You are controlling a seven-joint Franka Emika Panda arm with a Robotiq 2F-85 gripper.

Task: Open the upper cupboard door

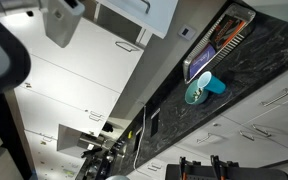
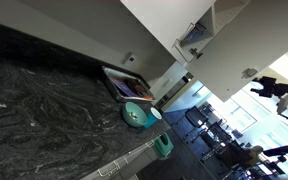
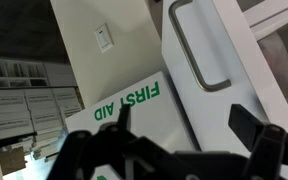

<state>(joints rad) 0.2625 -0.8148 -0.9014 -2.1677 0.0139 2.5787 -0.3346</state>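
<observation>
White and glossy, the upper cupboard door [image 3: 209, 75] fills the right of the wrist view just ahead of my gripper [image 3: 189, 125], whose jaws stand spread and empty. Its silver handle [image 3: 196, 48] sits above the gap, long axis running away from me.

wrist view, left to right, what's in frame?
Stacked white drawers or bins → wall switch → white box marked FIRST AID → upper cupboard door with its bar handle. The gripper spans the bottom, fingers apart.
</observation>
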